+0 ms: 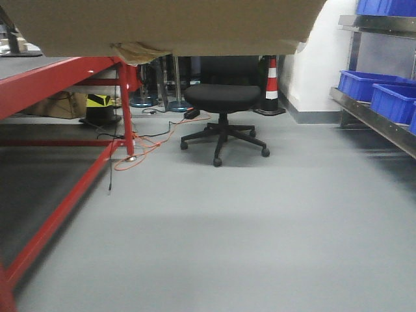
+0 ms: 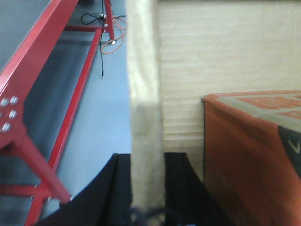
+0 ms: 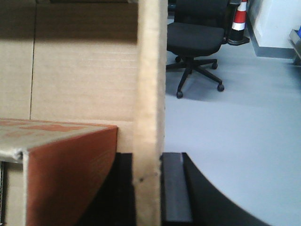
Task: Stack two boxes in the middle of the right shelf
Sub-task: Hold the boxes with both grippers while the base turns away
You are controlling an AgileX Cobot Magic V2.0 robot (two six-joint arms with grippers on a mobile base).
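A large brown cardboard box (image 1: 162, 23) hangs across the top of the front view, with a wad of yellowish tape (image 1: 140, 52) at its bottom edge. My left gripper (image 2: 147, 157) is shut on the box's left wall (image 2: 146, 70), one black finger on each side of it. In the same way, my right gripper (image 3: 149, 157) is shut on the right wall (image 3: 151, 70). Inside the box lies a smaller orange box (image 2: 249, 150), also seen in the right wrist view (image 3: 66, 174). A metal shelf (image 1: 370, 120) stands at the right edge.
A red beam rack (image 1: 58, 84) with a grey deck runs along the left. A black office chair (image 1: 222, 101) stands ahead on the grey floor, with orange cables (image 1: 153, 140) to its left and a striped cone (image 1: 272, 84) behind. Blue bins (image 1: 364, 84) sit on the right shelf.
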